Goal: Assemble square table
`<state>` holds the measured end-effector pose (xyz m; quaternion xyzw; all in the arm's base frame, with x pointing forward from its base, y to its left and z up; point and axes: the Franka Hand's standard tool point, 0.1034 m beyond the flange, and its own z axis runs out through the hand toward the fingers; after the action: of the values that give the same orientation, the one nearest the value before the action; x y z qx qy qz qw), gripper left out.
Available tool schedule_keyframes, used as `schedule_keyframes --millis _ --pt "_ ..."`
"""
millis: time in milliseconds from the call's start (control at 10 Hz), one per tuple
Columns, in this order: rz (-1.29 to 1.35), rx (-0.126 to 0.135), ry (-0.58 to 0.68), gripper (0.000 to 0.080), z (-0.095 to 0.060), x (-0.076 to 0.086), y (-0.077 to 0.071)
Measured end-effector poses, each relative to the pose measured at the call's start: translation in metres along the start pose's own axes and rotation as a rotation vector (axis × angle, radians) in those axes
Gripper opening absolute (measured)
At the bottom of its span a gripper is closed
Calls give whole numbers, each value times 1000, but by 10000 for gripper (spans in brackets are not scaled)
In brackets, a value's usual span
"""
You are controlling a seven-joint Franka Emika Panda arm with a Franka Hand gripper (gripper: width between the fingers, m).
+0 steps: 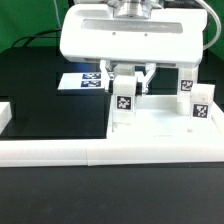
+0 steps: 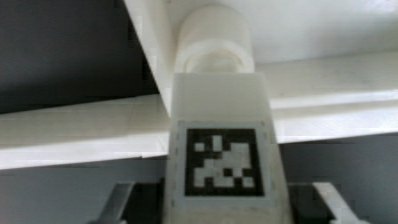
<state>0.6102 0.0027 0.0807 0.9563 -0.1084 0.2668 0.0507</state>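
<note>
The gripper (image 1: pixel 132 76) is hanging with its fingers (image 1: pixel 116 76) straddling an upright leg (image 1: pixel 122 103), so that leg is filling the gap between them. Directly beneath the fingertips the tabletop slab (image 1: pixel 160 122) is blocking any lower pass. Toward the exterior view's right of the fingers, two more upright legs (image 1: pixel 201 106) are standing in the way. Behind the fingers the marker board (image 1: pixel 84 80) is lying flat. Toward the exterior view's left, bare black table (image 1: pixel 45 95) is lying open. A white border rail (image 1: pixel 110 152) is closing the near side.
</note>
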Motion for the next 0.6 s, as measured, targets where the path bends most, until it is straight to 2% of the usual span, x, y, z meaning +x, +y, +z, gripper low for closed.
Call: schedule_keyframes --millis 300,600 --pt "-17 0 54 291 5 -1 -1" --pt "-39 -1 53 292 5 -1 -1"
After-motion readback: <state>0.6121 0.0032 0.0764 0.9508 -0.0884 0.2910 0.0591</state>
